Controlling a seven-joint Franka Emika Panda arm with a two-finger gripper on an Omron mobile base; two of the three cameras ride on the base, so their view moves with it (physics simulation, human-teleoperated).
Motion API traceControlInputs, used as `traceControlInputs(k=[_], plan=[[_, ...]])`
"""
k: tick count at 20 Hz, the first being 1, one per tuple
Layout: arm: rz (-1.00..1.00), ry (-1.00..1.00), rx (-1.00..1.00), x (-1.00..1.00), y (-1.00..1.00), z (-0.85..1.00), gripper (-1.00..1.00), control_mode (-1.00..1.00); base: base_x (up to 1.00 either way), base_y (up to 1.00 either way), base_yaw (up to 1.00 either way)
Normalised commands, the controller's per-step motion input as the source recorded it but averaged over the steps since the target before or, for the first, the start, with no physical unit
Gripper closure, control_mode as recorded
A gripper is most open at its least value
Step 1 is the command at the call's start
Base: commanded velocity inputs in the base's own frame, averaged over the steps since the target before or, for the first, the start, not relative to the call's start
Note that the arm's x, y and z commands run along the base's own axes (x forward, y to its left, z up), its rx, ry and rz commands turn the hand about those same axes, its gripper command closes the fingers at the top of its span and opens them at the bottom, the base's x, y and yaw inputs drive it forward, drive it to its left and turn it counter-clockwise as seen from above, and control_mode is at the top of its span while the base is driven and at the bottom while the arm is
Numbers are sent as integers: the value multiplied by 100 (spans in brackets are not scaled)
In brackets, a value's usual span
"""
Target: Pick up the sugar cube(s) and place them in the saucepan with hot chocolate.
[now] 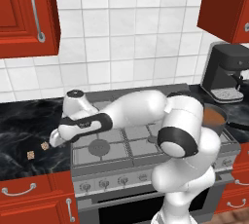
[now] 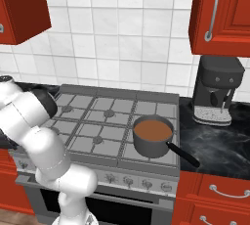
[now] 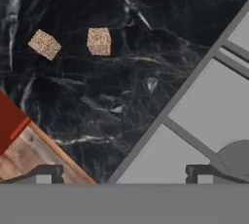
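Two tan speckled sugar cubes (image 1: 44,145) (image 1: 30,155) lie on the black marble counter left of the stove. In the hand view the same cubes (image 3: 99,41) (image 3: 44,44) sit apart from each other at the upper left. My gripper (image 1: 54,141) hovers over the stove's left edge, just right of the cubes, tilted down. Its fingers stand wide apart in the hand view, gripper (image 3: 124,174) open and holding nothing. The saucepan (image 2: 153,136) with brown hot chocolate stands on the front right burner, handle pointing right; in the left base view my arm partly covers the saucepan (image 1: 216,117).
The grey stove top (image 1: 121,140) lies between the cubes and the pan. A black coffee machine (image 2: 215,89) stands on the right counter. Red cabinets hang above on both sides. The counter's front edge and wooden floor (image 3: 19,155) show below the cubes in the hand view.
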Motion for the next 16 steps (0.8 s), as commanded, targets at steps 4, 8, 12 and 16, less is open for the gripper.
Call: traceControlInputs(k=[4,8,12,16], plan=[[8,-9,0,8,33,-1,-100,-100,0,0,0],[5,-13,0,24,23,-7,-100,-100,0,0,0],[4,-8,0,11,21,0,-100,-100,0,0,0],[1,-1,0,3,25,0,-100,-100,0,0,0]])
